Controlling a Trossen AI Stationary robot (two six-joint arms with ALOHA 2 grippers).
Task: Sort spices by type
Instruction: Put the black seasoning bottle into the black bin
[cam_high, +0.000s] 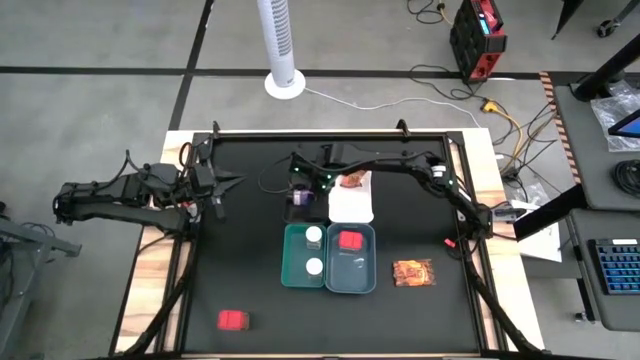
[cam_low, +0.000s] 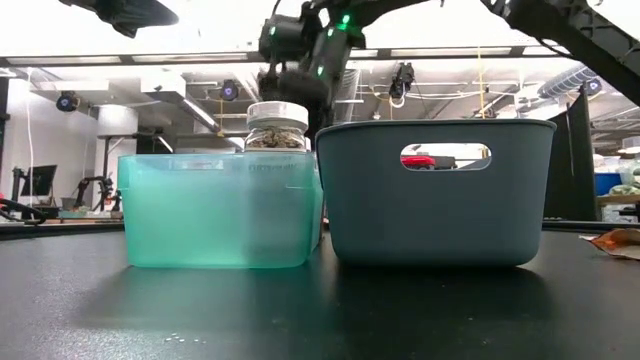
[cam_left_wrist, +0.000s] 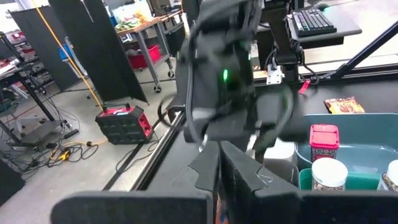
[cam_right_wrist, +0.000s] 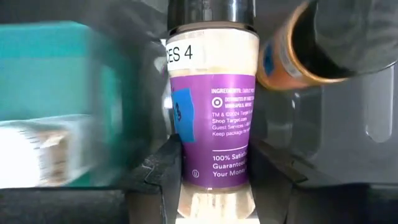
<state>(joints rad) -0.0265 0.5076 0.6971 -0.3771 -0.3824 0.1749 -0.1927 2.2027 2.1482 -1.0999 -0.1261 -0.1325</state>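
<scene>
My right gripper (cam_right_wrist: 214, 183) is shut on the purple bottle (cam_right_wrist: 214, 106), just left of the white tray (cam_high: 352, 208) in the high view. Close behind the purple bottle is a dark brown-capped bottle (cam_right_wrist: 298, 56) with an orange label. An orange-red packet (cam_high: 350, 181) lies in the white tray. Two white-capped jars (cam_high: 314, 236) stand in the teal tray (cam_high: 291, 268). A red box (cam_high: 350, 240) sits in the grey-blue tray (cam_high: 350, 280). On the table lie a second packet (cam_high: 412, 272) and a second red box (cam_high: 233, 320). My left gripper (cam_high: 216, 186) waits shut at the left edge. My right gripper pinches the purple bottle between its two fingers (cam_right_wrist: 155, 177), on the two sides of the lower part of its purple label (cam_right_wrist: 189, 168). The fingers slant steeply down from the table's right side. The bottle's dark cap (cam_right_wrist: 211, 12) points away from the wrist.
The teal tray (cam_low: 215, 210) and the grey-blue tray (cam_low: 435, 190) stand side by side in the table's middle, with the white tray behind them. The right arm (cam_high: 440, 180) spans the table's far right part. Bare black table lies at the near left and near right.
</scene>
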